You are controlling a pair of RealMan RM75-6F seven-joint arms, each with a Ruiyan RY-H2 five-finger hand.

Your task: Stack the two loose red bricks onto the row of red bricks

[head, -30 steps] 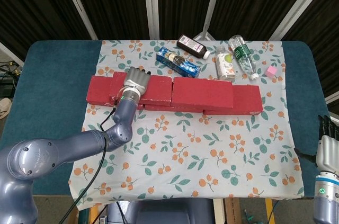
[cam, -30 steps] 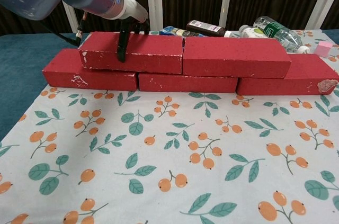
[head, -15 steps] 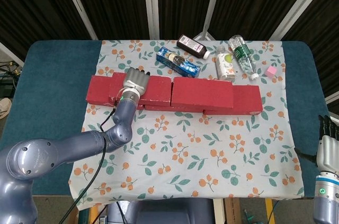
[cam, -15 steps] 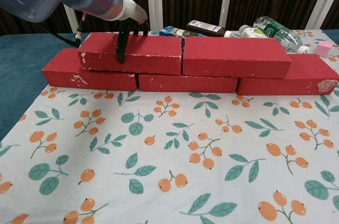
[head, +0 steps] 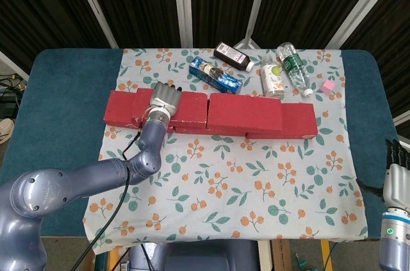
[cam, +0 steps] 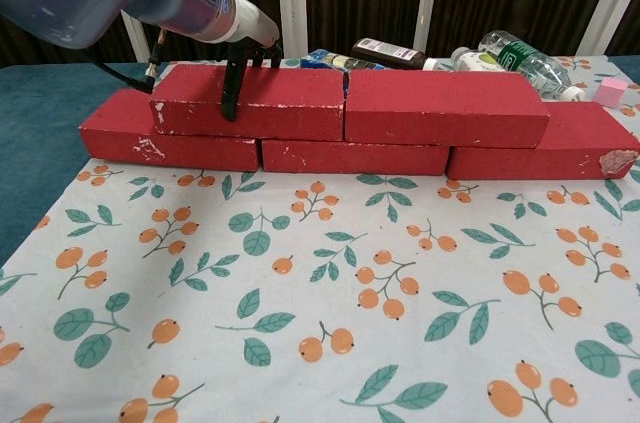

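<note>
A row of three red bricks (cam: 355, 156) lies across the floral cloth. Two more red bricks sit on top of it, end to end: the left upper brick (cam: 270, 103) (head: 189, 107) and the right upper brick (cam: 445, 108) (head: 246, 112). My left hand (head: 165, 96) grips the left upper brick near its left end, with the thumb (cam: 231, 88) down the front face and the other fingers over the back. My right hand (head: 397, 178) hangs off the table's near right corner, holding nothing, fingers extended.
Behind the bricks lie a blue tube box (head: 214, 74), a dark bottle (head: 232, 56), a white bottle (head: 271, 77), a clear water bottle (head: 293, 67) and a small pink cube (head: 328, 85). The floral cloth (head: 256, 181) stretches in front of the bricks.
My left forearm has shifted slightly while the hand stays on the left upper brick. The bricks and the right hand have not visibly moved.
</note>
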